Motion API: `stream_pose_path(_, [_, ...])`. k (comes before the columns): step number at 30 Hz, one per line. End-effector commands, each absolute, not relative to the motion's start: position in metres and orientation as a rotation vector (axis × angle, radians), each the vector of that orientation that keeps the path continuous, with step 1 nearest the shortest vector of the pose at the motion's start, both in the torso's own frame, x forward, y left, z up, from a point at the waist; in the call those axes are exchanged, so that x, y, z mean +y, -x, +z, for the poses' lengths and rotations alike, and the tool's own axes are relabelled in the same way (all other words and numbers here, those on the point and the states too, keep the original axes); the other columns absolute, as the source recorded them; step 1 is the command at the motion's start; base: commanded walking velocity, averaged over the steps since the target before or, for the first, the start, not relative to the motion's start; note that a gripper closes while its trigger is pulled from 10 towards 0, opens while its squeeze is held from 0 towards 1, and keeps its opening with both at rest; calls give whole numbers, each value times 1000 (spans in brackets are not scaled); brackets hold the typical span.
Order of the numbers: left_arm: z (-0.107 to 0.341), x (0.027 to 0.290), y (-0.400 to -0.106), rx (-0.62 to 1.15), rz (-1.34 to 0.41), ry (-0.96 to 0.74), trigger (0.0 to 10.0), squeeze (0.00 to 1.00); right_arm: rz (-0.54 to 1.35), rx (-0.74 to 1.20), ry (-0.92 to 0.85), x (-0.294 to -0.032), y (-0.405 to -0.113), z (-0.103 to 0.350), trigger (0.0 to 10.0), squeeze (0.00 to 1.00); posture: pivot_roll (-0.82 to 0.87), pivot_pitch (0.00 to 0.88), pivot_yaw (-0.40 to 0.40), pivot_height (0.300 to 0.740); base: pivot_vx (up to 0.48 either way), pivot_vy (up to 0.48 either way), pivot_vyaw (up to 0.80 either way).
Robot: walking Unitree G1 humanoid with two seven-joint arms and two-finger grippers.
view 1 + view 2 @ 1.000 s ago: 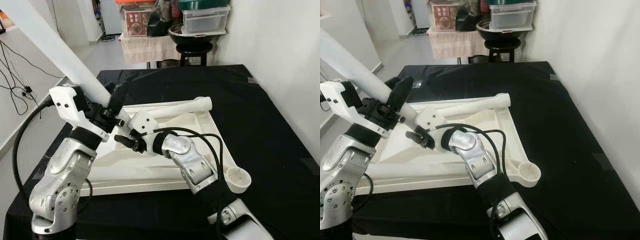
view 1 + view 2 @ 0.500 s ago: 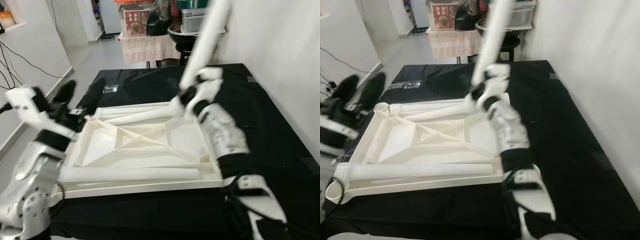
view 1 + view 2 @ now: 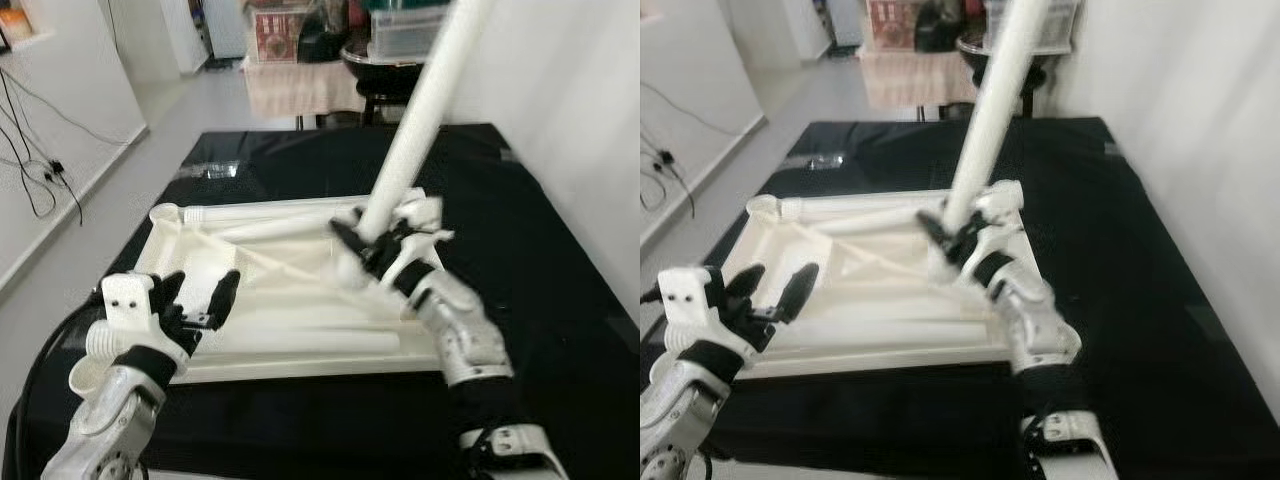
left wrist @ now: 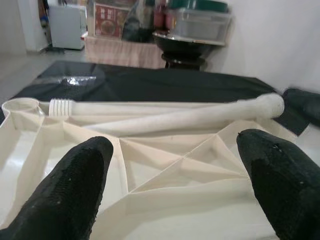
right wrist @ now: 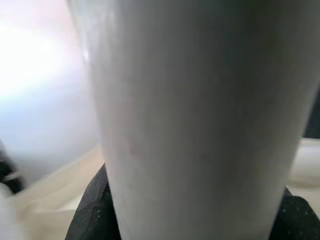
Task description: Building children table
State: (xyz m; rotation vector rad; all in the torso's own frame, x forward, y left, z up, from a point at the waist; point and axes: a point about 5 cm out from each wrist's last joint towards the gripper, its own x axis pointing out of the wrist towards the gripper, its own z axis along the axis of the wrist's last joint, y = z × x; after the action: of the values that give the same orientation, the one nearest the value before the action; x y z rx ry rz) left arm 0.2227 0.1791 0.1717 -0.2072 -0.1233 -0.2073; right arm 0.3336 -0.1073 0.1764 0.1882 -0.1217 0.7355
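The white children's table top [image 3: 300, 368] lies upside down on a black-covered table. My right gripper [image 3: 365, 245] is shut on a long white table leg [image 3: 420, 120], which stands steeply tilted over the top's far right corner. In the right wrist view that leg [image 5: 200, 100] sits between the black fingers [image 5: 92, 210]. My left gripper [image 3: 195, 300] hangs open over the top's near left part, holding nothing. Its fingers [image 4: 75, 185] point across the ribbed underside. Two more legs lie along the far side [image 4: 165, 107] and a third along the near side [image 3: 310, 342].
The black cloth [image 3: 540, 250] has free room to the right of the top. A white wall runs along the right. Behind the table stand a stool with a black bowl [image 3: 385, 70] and plastic boxes. Cables [image 3: 40, 170] hang against the wall at the left.
My left gripper let go of the leg and dropped to the near left, open. My right gripper carried the leg across to the far right corner.
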Motion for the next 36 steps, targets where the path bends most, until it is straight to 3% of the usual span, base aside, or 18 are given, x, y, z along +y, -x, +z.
stream_pose_path(1, [156, 176, -215, -74, -178, 161, 10000, 0, 899, -173, -304, -99, -313, 181, 10000, 0, -72, 41, 51, 740, 0, 0, 0])
stream_pose_path(7, [158, 175, -219, -88, -172, 134, 10000, 0, 907, -155, -361, -95, -314, 176, 10000, 0, -74, 42, 55, 740, 0, 0, 0])
stream_pose_path(10, [181, 181, -224, -151, -231, 12, 10000, 0, 892, -165, -350, -95, -318, 180, 10000, 0, -76, 36, 55, 740, 0, 0, 0])
stream_pose_path(12, [229, 206, -232, -261, -271, -181, 10000, 0, 878, -185, -328, -96, -321, 186, 10000, 0, -70, 30, 56, 740, 0, 0, 0])
stream_pose_path(14, [229, 206, -232, -261, -271, -181, 10000, 0, 878, -185, -328, -96, -321, 186, 10000, 0, -70, 30, 56, 740, 0, 0, 0])
stream_pose_path(15, [255, 226, -234, -305, -274, -308, 10000, 0, 871, -195, -315, -97, -322, 189, 10000, 0, -67, 23, 67, 740, 0, 0, 0])
stream_pose_path(16, [255, 226, -234, -305, -274, -308, 10000, 0, 871, -195, -315, -97, -322, 189, 10000, 0, -67, 23, 67, 740, 0, 0, 0])
stream_pose_path(18, [288, 266, -234, -298, -240, -605, 10000, 0, 848, -212, -296, -99, -325, 192, 10000, 0, -61, 13, 75, 740, 0, 0, 0])
stream_pose_path(19, [288, 266, -234, -298, -240, -605, 10000, 0, 848, -212, -296, -99, -325, 192, 10000, 0, -61, 13, 75, 740, 0, 0, 0])
stream_pose_path(21, [293, 283, -235, -246, -228, -767, 10000, 0, 842, -216, -288, -100, -325, 193, 10000, 0, -62, 7, 83, 740, 0, 0, 0])
stream_pose_path(30, [271, 265, -242, -217, -302, -819, 10000, 0, 859, -204, -242, -97, -322, 191, 10000, 0, -80, 0, 76, 740, 0, 0, 0])
stream_pose_path(36, [276, 271, -243, -215, -303, -896, 10000, 0, 864, -201, -218, -95, -324, 191, 10000, 0, -75, 0, 71, 740, 0, 0, 0])
